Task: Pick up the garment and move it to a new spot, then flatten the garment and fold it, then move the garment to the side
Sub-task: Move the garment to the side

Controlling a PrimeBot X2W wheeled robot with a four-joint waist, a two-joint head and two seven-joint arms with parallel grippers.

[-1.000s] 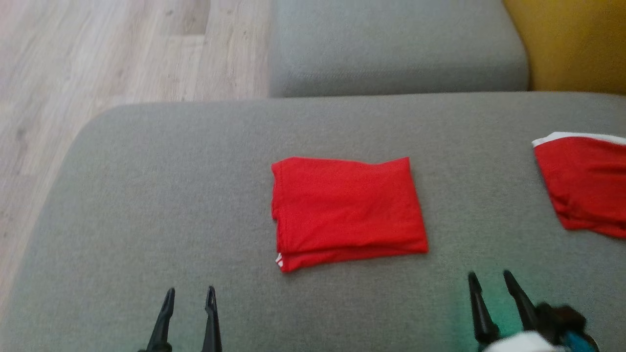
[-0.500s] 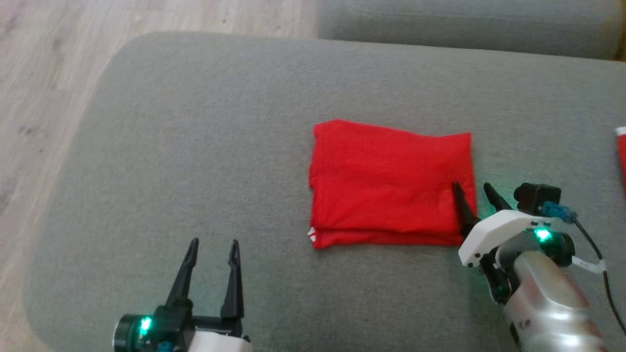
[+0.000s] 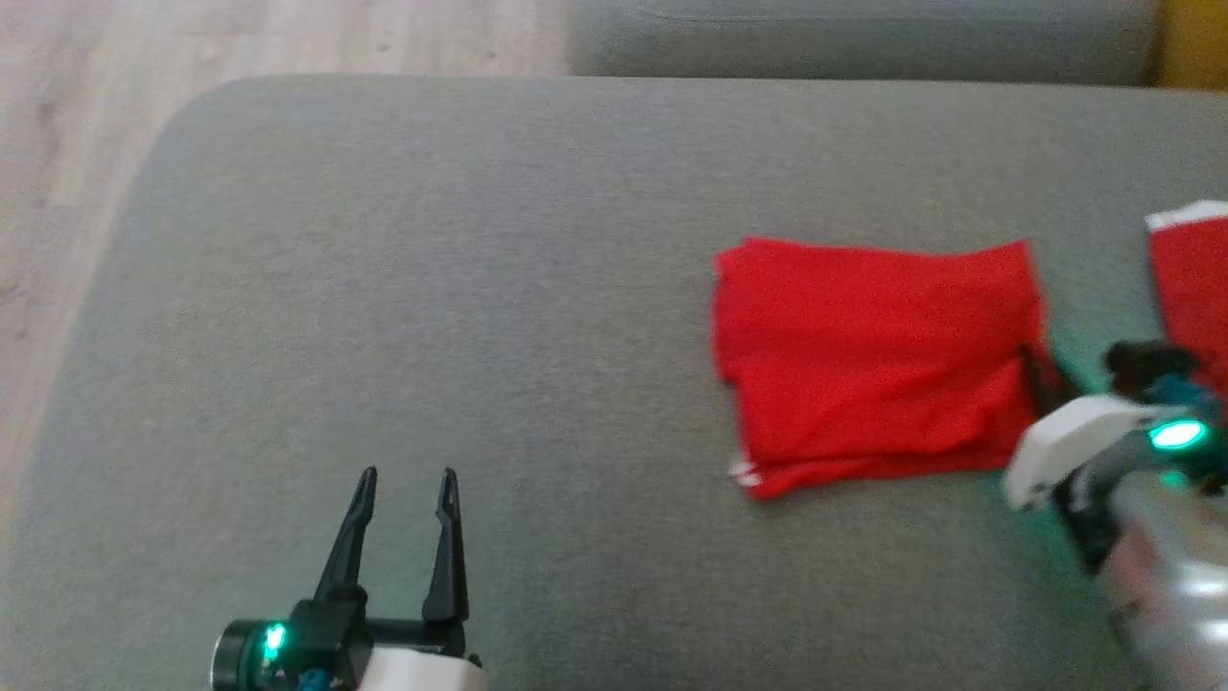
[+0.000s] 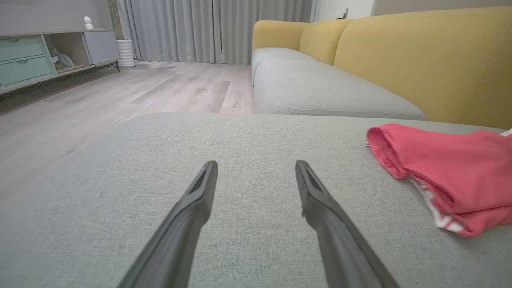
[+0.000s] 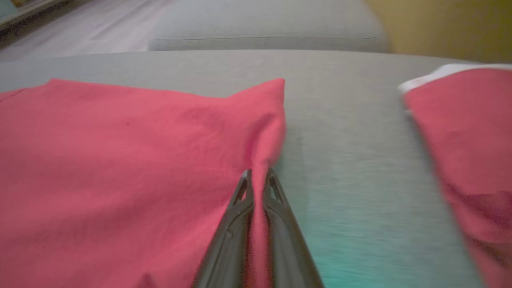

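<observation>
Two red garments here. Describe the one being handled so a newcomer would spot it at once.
On the big grey cushion, look right of centre for the folded garment, a red rectangle. The right pincer is shut on its right edge, unlike the second garment further right, which has a white band on top.

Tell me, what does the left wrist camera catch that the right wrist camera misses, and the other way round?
Left wrist view's own: the left gripper, fingers spread open over the grey cushion, plus grey curtains and a cabinet with pale green drawers across the room. Right wrist view's own: the right gripper, shut on the right edge of the folded red garment, pinching up a ridge of cloth. Shared: that garment, the grey cushion it lies on, and the yellow sofa back behind.
</observation>
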